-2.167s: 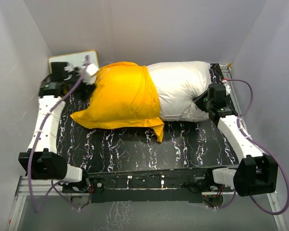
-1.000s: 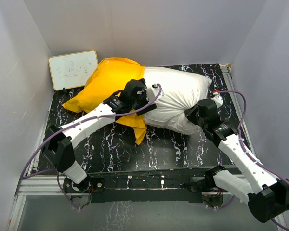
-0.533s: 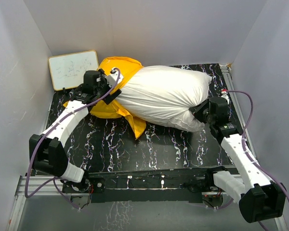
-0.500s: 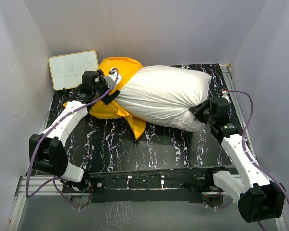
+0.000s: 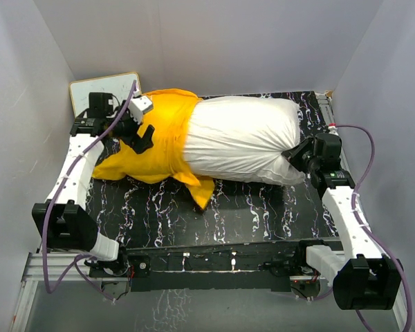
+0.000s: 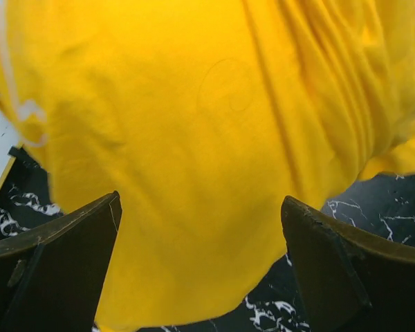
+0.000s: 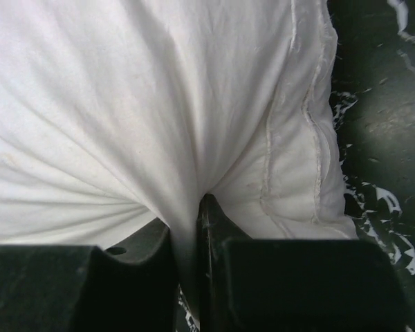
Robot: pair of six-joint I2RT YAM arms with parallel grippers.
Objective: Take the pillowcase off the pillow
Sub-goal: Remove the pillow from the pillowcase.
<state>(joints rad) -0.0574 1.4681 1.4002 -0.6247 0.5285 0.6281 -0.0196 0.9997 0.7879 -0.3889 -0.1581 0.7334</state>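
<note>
Pillowcase (image 5: 159,138): lies on the left half of the table (image 5: 249,207), sheathing only the left end of the pillow, with its open mouth facing right.
Left gripper (image 6: 199,204): jaws spread wide and empty, poised just above the yellow cloth. This is your nearer arm to the case.
Pillow (image 5: 238,138): long axis runs left to right across the table, and most of it is bare.
Right gripper (image 7: 187,242): pinched tight on a fold of the pillow at its right end, beside the seam.
Governing relation: by judgement, the case must slide rightward along that axis, toward the anchored end.
Writing: the board (image 5: 83,90) at far left shows nothing you can read. No lettering is legible on the case.
</note>
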